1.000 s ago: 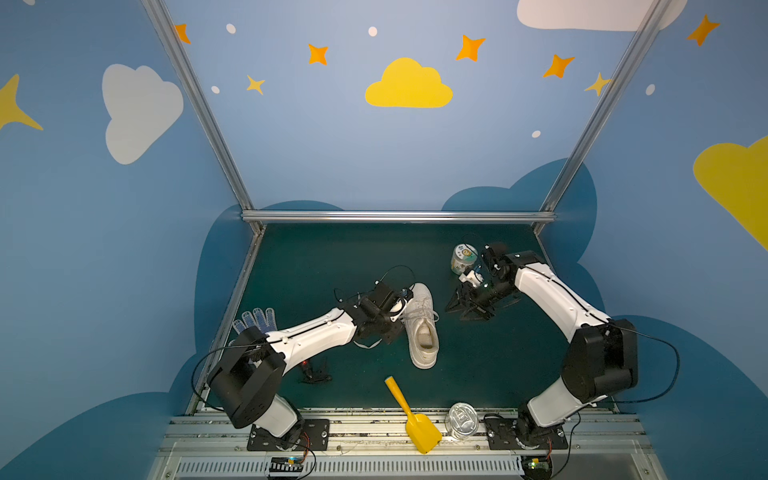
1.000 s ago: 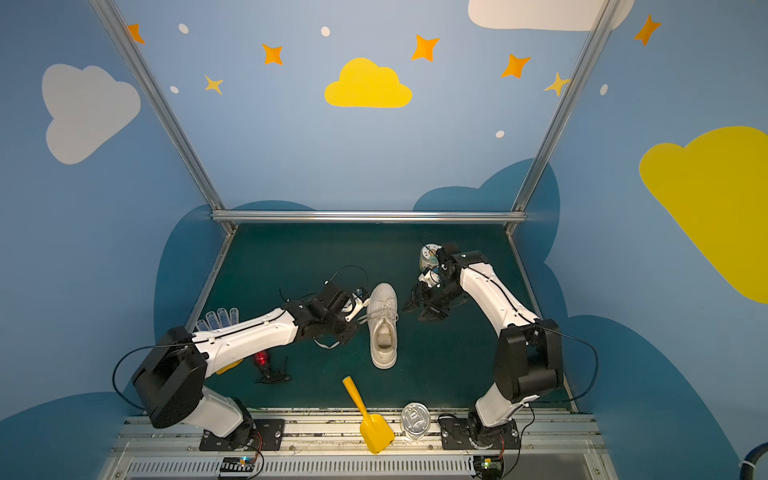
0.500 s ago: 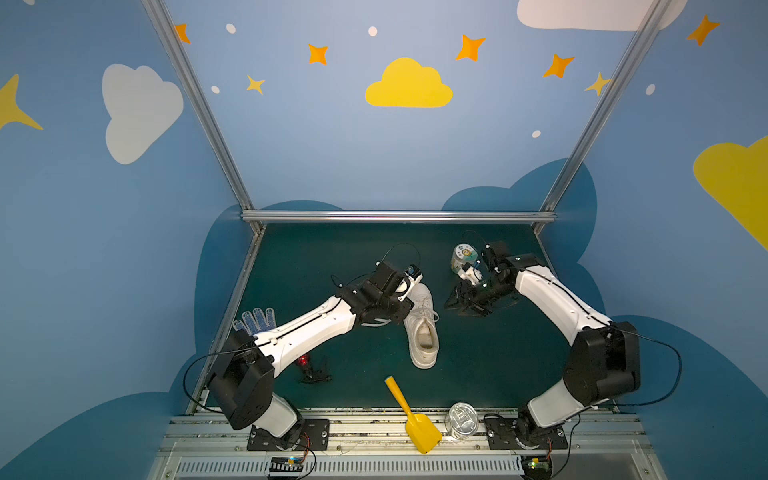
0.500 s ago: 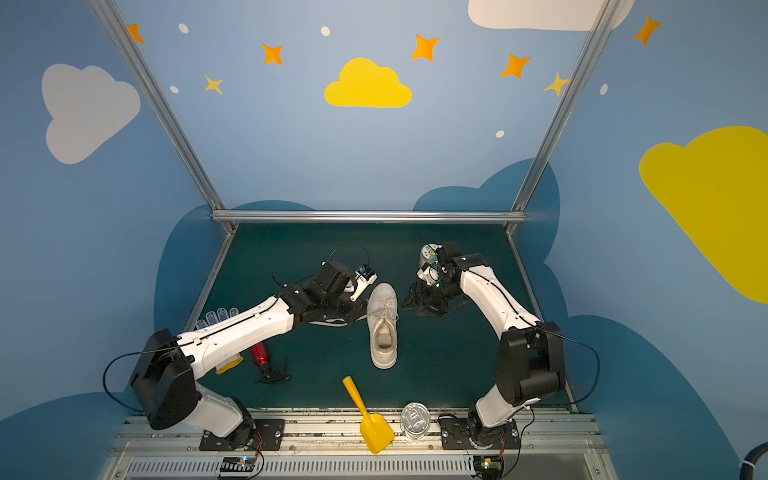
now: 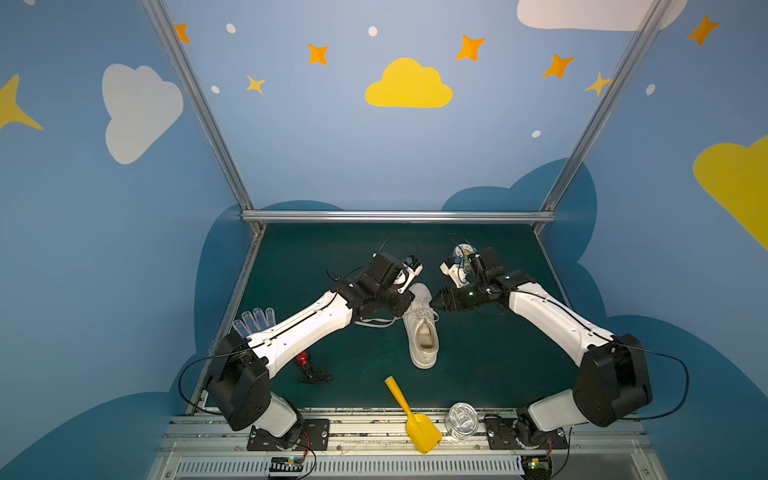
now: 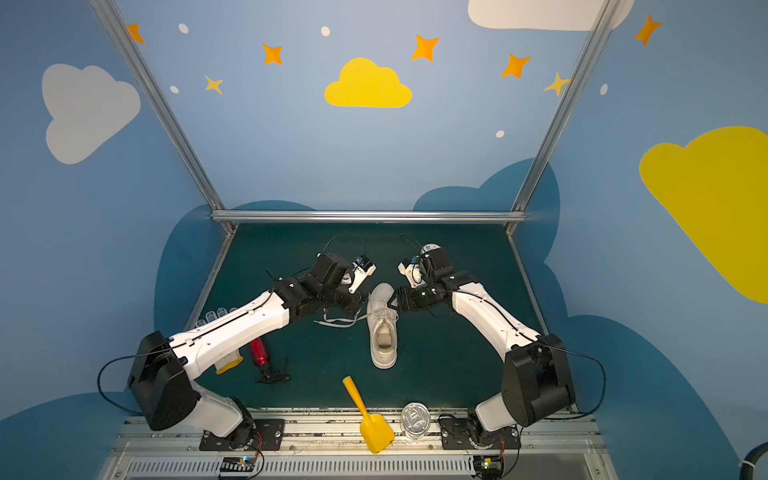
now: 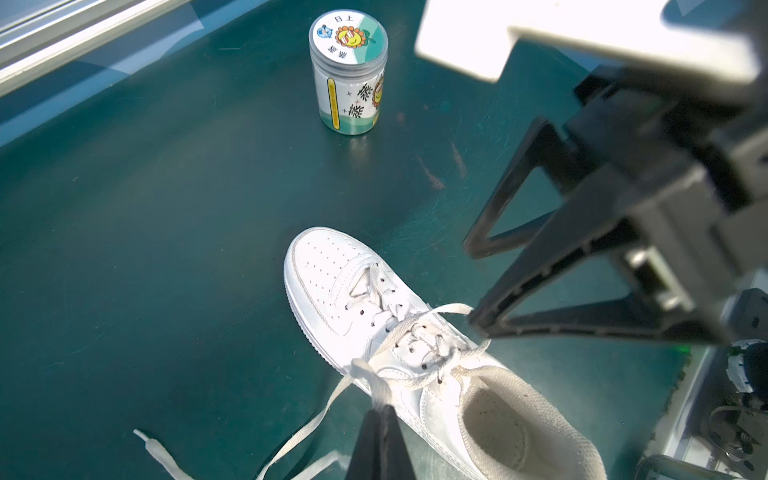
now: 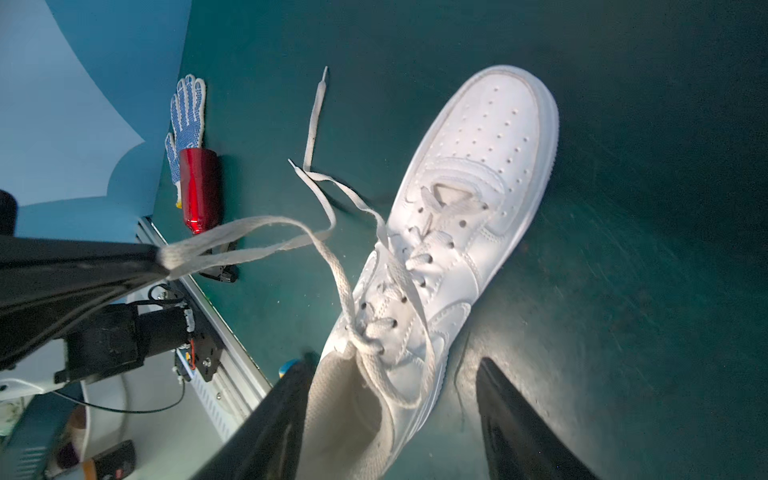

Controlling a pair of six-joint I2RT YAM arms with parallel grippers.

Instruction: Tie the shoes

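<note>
Both top views show right end effector nearer the sneaker.

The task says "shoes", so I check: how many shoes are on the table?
1. The white sneaker lies mid-table. No second shows, though the left arm and right arm hide some table.

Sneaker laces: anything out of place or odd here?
The sneaker stands upright, but its laces are untied: the shut left gripper pinches a doubled loop out sideways, and the loose ends trail on the mat. A red cylinder lies on its side by the glove.
</note>
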